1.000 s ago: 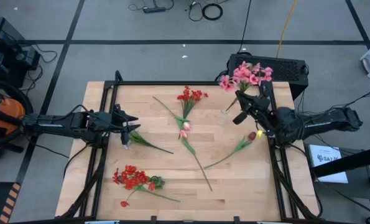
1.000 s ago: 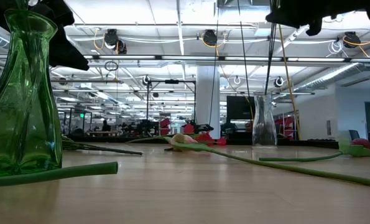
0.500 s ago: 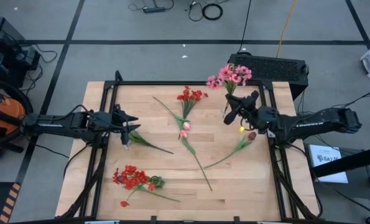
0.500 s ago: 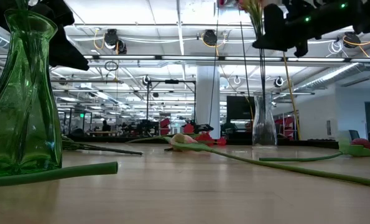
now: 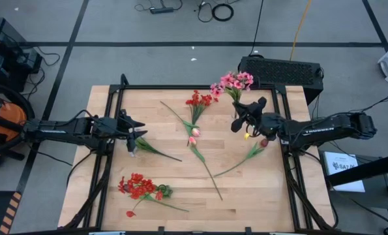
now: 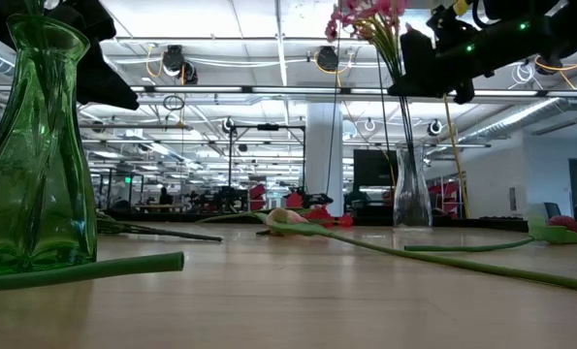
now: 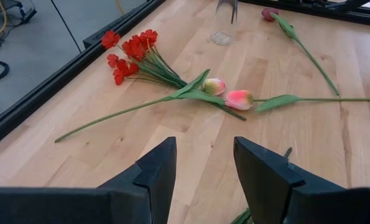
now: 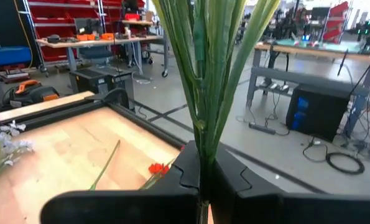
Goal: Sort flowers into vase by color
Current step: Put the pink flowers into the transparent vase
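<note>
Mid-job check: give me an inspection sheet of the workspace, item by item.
Surface: wooden table, black frame.
Job's things: pink bouquet held aloft; red clusters and, tulip stems and lying flat; green vase and clear vase upright.
Clutter: nothing seen.
Grippers: right gripper shut on the bouquet's stalks; left gripper open, well above the table's left side.
Cables: on the floor beyond the table.
Surroundings: workshop benches, no person seen.
</note>
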Tool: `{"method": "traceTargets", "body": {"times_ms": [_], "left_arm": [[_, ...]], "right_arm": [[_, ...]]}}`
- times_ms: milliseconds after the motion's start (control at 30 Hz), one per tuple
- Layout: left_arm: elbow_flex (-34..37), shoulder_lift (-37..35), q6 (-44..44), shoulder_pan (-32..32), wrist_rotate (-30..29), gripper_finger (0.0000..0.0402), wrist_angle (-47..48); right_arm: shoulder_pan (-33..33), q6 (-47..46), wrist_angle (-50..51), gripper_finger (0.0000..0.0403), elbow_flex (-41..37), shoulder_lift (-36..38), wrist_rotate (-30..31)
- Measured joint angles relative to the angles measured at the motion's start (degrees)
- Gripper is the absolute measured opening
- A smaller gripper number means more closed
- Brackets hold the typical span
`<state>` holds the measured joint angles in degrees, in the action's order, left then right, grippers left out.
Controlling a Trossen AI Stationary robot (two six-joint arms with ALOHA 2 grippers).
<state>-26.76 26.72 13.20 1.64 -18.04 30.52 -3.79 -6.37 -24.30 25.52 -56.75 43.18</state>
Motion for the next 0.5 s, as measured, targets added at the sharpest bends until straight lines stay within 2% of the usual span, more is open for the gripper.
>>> {"method": "traceTargets", "body": {"times_ms": [133,500], "left_arm": [[0.0,-0.02,0.03,-0.01,0.34,0.0168,0.0],[0.0,-0.02,-0.01,-0.01,0.41,0.0168,0.0]], "right_arm": [[0.0,-2.0,-0.32,0.0001,-0.89,0.02,0.02],[0.02,-1.6,-20.6,0.0001,-11.84,0.21,-1.6]]}}
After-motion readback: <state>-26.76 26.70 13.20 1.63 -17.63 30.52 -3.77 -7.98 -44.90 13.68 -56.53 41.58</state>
